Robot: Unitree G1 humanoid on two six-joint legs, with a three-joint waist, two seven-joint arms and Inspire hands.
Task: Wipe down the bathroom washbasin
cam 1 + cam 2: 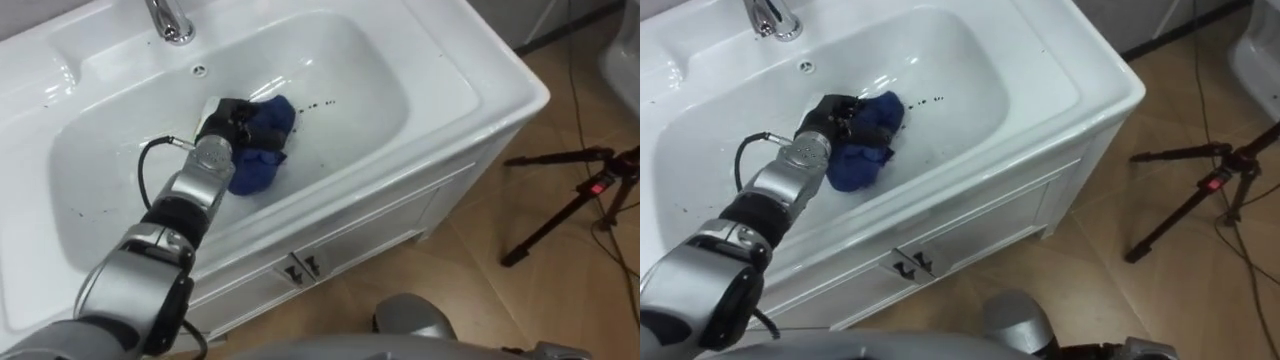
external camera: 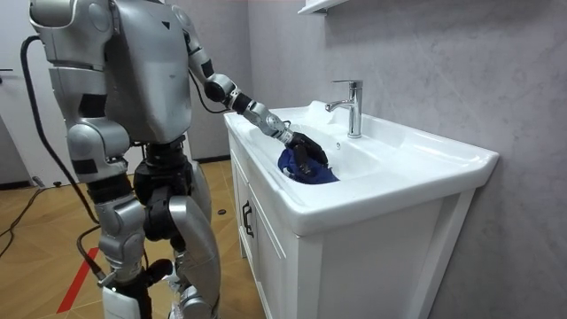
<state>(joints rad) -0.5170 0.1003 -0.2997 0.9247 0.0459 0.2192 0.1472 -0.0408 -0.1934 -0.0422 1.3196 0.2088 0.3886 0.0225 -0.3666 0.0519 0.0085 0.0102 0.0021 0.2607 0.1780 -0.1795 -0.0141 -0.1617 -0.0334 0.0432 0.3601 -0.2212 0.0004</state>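
A white basin (image 1: 350,70) is set in a white vanity; I stand at its front, on the room view's left. A bunched blue cloth (image 1: 262,150) lies on the basin's bottom near the middle. My left hand (image 1: 232,122), black, comes in from the lower left and rests on the cloth's left part, its fingers curled into the fabric. In the room view the same left hand (image 2: 306,146) sits on the blue cloth (image 2: 312,173) inside the bowl. A few dark specks (image 1: 318,103) mark the basin just right of the cloth.
A chrome faucet (image 1: 170,20) stands at the basin's back rim, with a small overflow hole (image 1: 199,69) below it. Cabinet doors with dark handles (image 1: 300,267) are under the front edge. A black tripod (image 1: 580,190) stands on the wooden floor to the right.
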